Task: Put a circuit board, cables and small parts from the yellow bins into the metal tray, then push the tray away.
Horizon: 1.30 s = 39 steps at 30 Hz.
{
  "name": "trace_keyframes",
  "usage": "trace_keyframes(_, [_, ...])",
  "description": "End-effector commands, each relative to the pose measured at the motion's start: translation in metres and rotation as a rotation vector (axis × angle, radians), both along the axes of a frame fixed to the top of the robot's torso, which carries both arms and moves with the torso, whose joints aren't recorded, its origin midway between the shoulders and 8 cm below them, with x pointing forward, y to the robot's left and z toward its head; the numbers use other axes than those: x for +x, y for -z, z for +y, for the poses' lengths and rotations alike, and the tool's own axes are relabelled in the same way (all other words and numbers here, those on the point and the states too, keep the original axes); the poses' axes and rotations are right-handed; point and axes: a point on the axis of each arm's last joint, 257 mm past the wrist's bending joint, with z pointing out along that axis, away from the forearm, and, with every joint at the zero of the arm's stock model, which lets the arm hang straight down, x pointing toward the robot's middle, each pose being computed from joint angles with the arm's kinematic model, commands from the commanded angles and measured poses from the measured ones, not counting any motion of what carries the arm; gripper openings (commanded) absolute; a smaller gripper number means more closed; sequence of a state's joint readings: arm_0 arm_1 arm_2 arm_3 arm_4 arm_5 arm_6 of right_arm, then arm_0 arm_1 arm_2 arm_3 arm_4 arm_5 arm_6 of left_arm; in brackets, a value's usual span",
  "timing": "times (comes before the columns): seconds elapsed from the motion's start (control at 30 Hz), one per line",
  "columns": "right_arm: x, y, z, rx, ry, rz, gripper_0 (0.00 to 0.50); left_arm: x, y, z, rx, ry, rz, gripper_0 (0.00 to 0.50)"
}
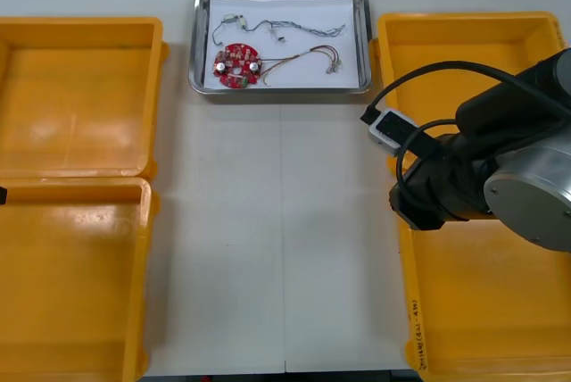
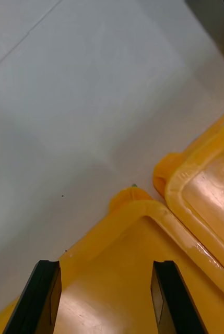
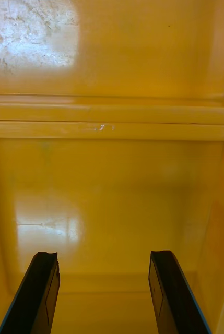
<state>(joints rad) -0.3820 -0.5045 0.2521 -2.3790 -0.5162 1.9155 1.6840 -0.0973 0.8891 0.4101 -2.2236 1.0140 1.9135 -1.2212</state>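
Right tool (image 2: 105,265) wide over right bin (image 2: 143,207) corner; left tool (image 3: 104,255) wide over left bin (image 3: 112,182); tray (image 1: 367,43) far.

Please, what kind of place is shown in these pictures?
Probably an electronics assembly or kitting bench in a workshop: yellow bins flank a light table, and a metal tray holds a round red circuit board and cables.
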Motion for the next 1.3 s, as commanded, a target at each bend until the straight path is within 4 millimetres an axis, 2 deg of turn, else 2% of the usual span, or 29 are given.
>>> trace_keyframes(0.03, [-0.003,-0.003,-0.048,0.017,0.185,-0.021,0.5,-0.005,-0.011,0.011,0.063,0.037,-0.014,0.5])
trace_keyframes(0.4, [-0.007,0.001,-0.112,0.052,0.389,0.011,0.5,-0.005,-0.011,0.011,0.063,0.037,-0.014,0.5])
trace_keyframes(0.73, [-0.003,0.013,-0.151,0.186,0.526,0.146,0.499,-0.005,-0.011,0.011,0.063,0.037,-0.014,0.5])
trace_keyframes(1.0, [-0.002,0.015,-0.154,0.236,0.621,0.157,0.5,-0.005,-0.011,0.011,0.063,0.037,-0.014,0.5])
trace_keyframes(1.3, [-0.002,0.016,-0.158,0.239,0.651,0.153,0.5,-0.005,-0.011,0.011,0.063,0.037,-0.014,0.5])
